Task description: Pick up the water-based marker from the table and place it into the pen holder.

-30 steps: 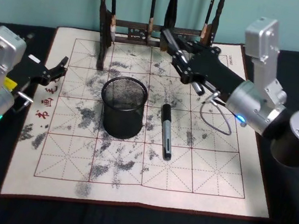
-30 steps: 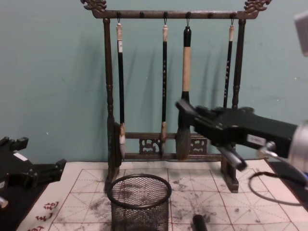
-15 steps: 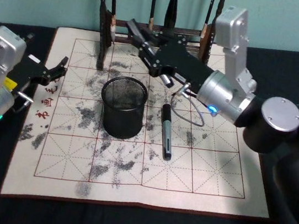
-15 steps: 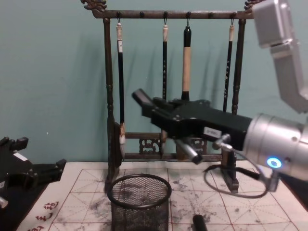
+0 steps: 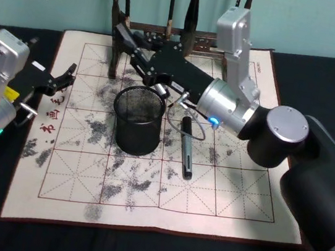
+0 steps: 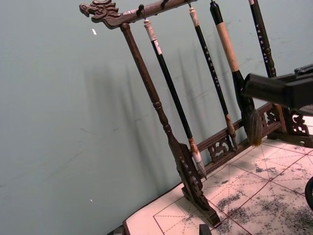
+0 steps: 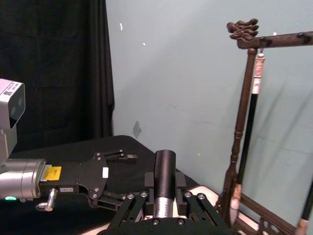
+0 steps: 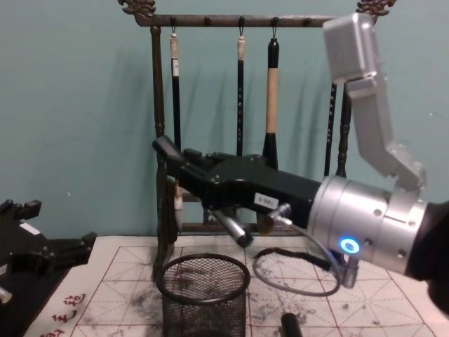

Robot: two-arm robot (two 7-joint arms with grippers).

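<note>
My right gripper (image 5: 134, 52) hangs over the back of the mat, above and just behind the pen holder (image 5: 137, 120), a black mesh cup. It is shut on a water-based marker (image 7: 165, 169) with a black end and a silver barrel, held tilted. In the chest view the marker's silver end (image 8: 231, 226) pokes out under the gripper (image 8: 186, 165), a little above the cup's rim (image 8: 203, 270). A second black marker (image 5: 186, 147) lies flat on the mat just right of the cup. My left gripper (image 5: 65, 77) rests open at the mat's left edge.
The tall dark wooden brush rack (image 8: 242, 21) with several hanging brushes stands close behind the right gripper. The white felt mat (image 5: 232, 197) with red grid lines covers the dark table (image 5: 324, 79). A grey cable loop (image 8: 287, 281) hangs under the right wrist.
The right arm has swung left along the rack with the marker, from the mat's back right to above and behind the cup. The left arm and the lying marker have not moved.
</note>
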